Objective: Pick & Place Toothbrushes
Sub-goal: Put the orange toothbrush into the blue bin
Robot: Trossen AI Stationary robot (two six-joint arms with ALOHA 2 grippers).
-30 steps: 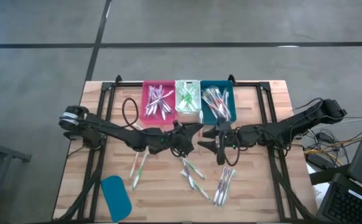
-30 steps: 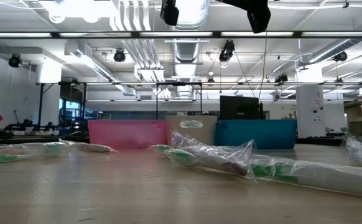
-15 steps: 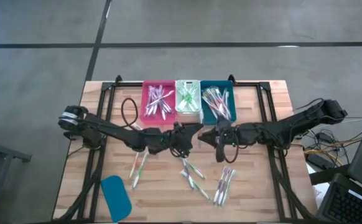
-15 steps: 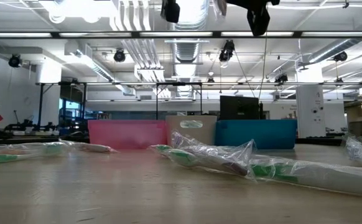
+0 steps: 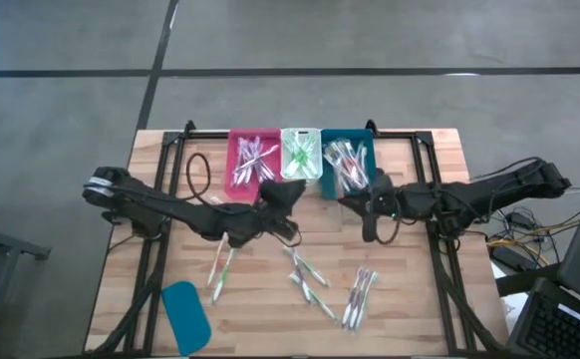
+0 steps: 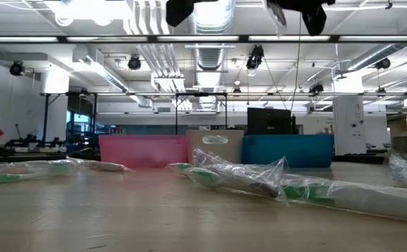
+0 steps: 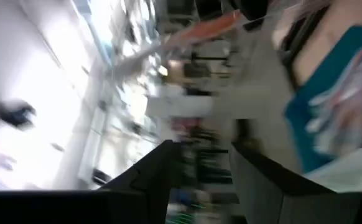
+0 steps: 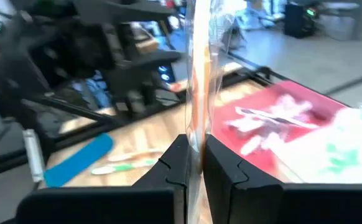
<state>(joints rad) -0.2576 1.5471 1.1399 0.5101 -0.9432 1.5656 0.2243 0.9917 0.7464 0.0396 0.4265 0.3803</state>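
Note:
Wrapped toothbrushes fill three bins at the far side: pink (image 5: pixel 252 163), white (image 5: pixel 300 158) and teal (image 5: pixel 348 165). More toothbrushes lie flat on the table in loose groups (image 5: pixel 220 267), (image 5: pixel 308 281), (image 5: pixel 360 294). My right gripper (image 5: pixel 355 197), high above the table just before the teal bin, is shut on one wrapped toothbrush with orange-red accents (image 8: pixel 199 74). In the low view that gripper (image 6: pixel 308 12) shows at the top edge. My left gripper (image 5: pixel 290 189) hovers before the white bin, open with nothing between its fingers (image 7: pixel 199 168). My right gripper pinches the wrapped toothbrush (image 8: pixel 198 134) between its two fingers, which lie across it. The toothbrush is lifted clear of the table and sticks out well past the fingertips. Which part of its length the fingers have does not show.
A flat teal lid (image 5: pixel 185 311) lies near the table's front left corner. Black frame rails (image 5: pixel 165 189) run along both sides of the table. Bare wood lies between the bins and the loose toothbrushes.
The two grippers stood close together over the table's middle. My right gripper has shut on the toothbrush and drawn back toward the right and far edge, before the teal bin. My left gripper has rolled about its own line and shifted toward the bins.

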